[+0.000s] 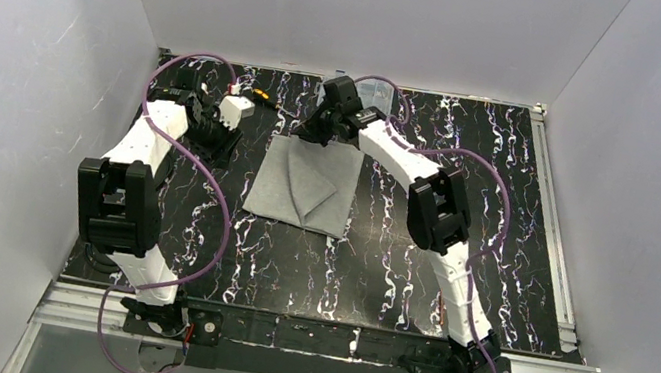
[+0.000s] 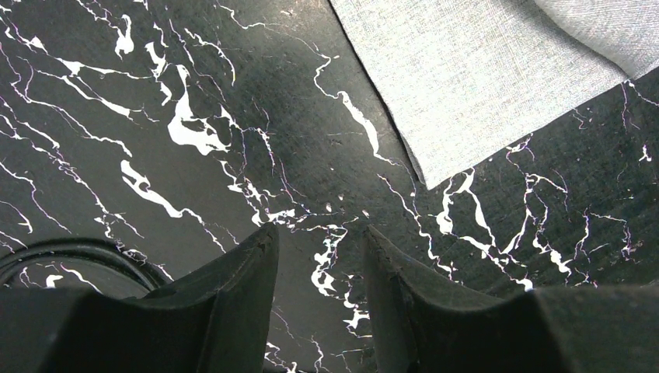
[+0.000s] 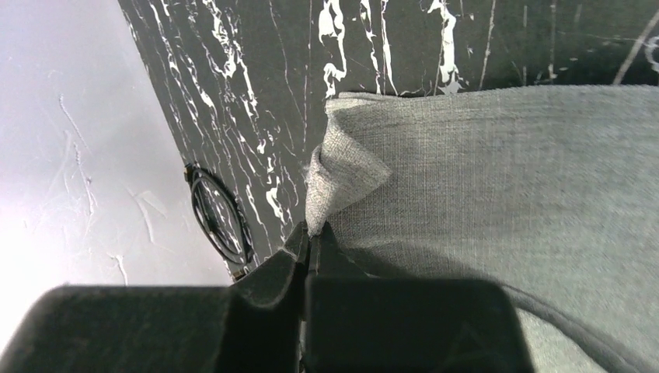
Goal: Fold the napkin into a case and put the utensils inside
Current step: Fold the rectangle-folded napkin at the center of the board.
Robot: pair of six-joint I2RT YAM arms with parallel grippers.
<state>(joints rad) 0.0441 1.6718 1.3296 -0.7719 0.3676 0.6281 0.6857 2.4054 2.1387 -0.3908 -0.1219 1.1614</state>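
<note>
The napkin (image 1: pixel 301 187) lies spread on the table (image 1: pixel 412 281), with one loose flap across its middle. It is not yet a case.

The right gripper (image 3: pixel 312 233) is at the far left corner of the napkin. Its fingers are pressed together on a small pinch of that corner, and the cloth stands up there in a little peak. From this pinch, all the rest of the napkin spreads away toward its near right corner, so the diagonal of the cloth runs from the fingers to that corner. In our judgement the fold turns on this line: the held corner must travel over the napkin along it, not outward from the napkin.

The left gripper (image 2: pixel 319 256) hangs beside the left edge of the napkin, over bare table. Its fingers stand partly apart and hold nothing. A free corner of the napkin lies ahead of them and to their right, apart from them.

The right arm is thus the one that has the napkin, and the left is the nearer one to its left edge, if that edge needs holding down.

We cannot make out the utensils; anything beyond the far edge of the napkin is too small to tell.
</note>
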